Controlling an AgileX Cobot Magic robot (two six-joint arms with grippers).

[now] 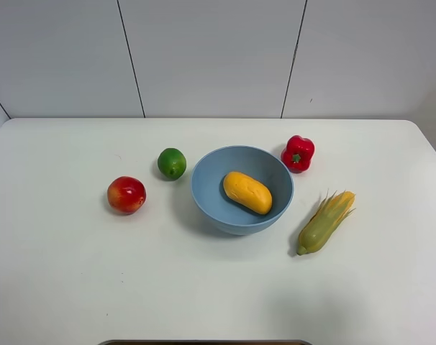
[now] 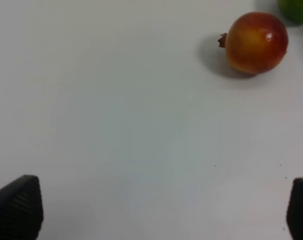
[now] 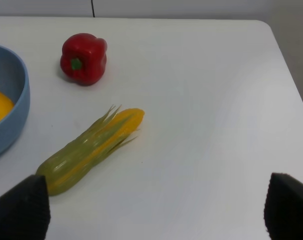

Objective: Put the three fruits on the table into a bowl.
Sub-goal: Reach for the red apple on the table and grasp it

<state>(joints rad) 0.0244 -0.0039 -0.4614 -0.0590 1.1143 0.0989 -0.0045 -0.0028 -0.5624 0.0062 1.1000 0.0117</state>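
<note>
- The white table (image 1: 60, 287) holds everything.
- The blue bowl (image 1: 207, 172) sits in the middle.
- The corn cob (image 1: 324, 223) lies to the right of the bowl.
- The mango (image 1: 247, 192) lies inside the bowl.
- The red pomegranate (image 1: 126, 195) sits on the table, left of the bowl.
- The red pepper (image 1: 298, 154) sits just beside the bowl.
- The green lime (image 1: 172, 163) sits on the table near the bowl.
- The left gripper (image 2: 156, 210) and the right gripper (image 3: 154, 210) have fingers spread wide, holding nothing.

High camera looks down on the table (image 1: 60, 287); 2 near, low wrist cameras each share 1 side.
</note>
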